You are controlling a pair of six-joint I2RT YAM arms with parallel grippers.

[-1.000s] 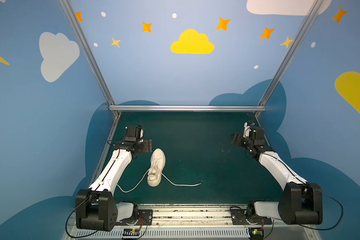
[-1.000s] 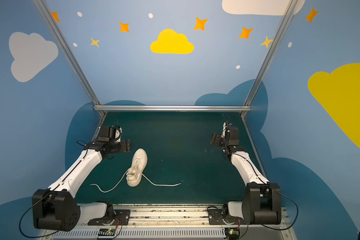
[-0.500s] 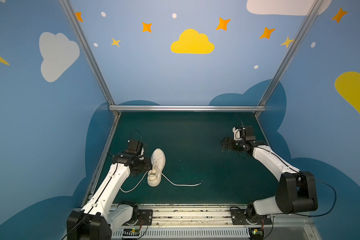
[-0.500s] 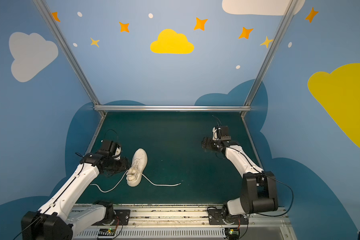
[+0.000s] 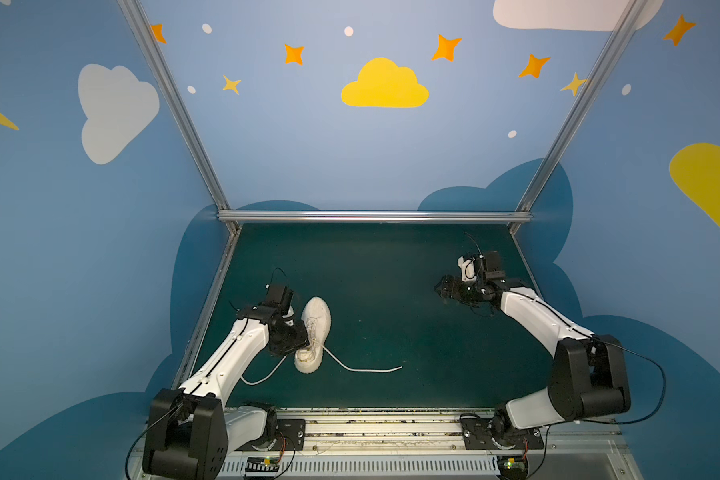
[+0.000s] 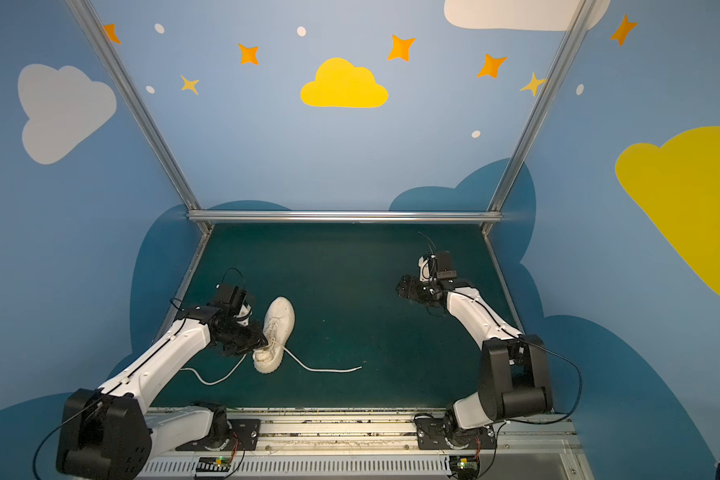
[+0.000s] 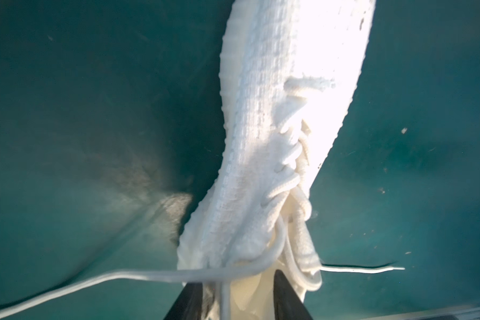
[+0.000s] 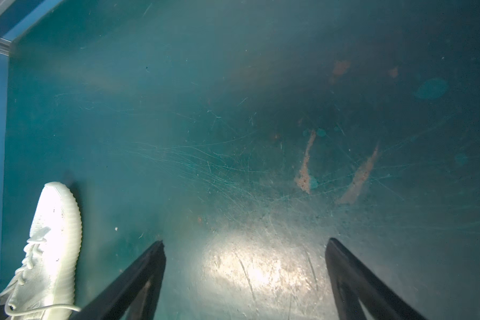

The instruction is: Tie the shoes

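Note:
The cream knit shoe [image 5: 316,328] lies on the green mat in both top views [image 6: 278,328], toe toward the back, and also shows in the right wrist view [image 8: 53,235]. One loose lace [image 5: 366,369] trails right and another [image 5: 262,379] curls left under my left arm. My left gripper [image 5: 304,340] is at the shoe's collar. In the left wrist view its jaws [image 7: 236,278] stand narrowed around the cream lining and a lace strand [image 7: 150,275]; whether they press is unclear. My right gripper [image 5: 441,289] hovers open over bare mat [image 8: 245,241], far from the shoe.
The green mat [image 5: 383,266] is scratched and worn, with orange scuffs [image 8: 305,166]. Metal frame rails [image 5: 371,216] and blue walls bound it at the back and sides. The arm bases sit on a rail [image 5: 383,428] at the front.
My left gripper has come forward from the back left to the shoe's collar, its jaws narrowing. The right gripper has moved inward from the right wall. The shoe has not moved.

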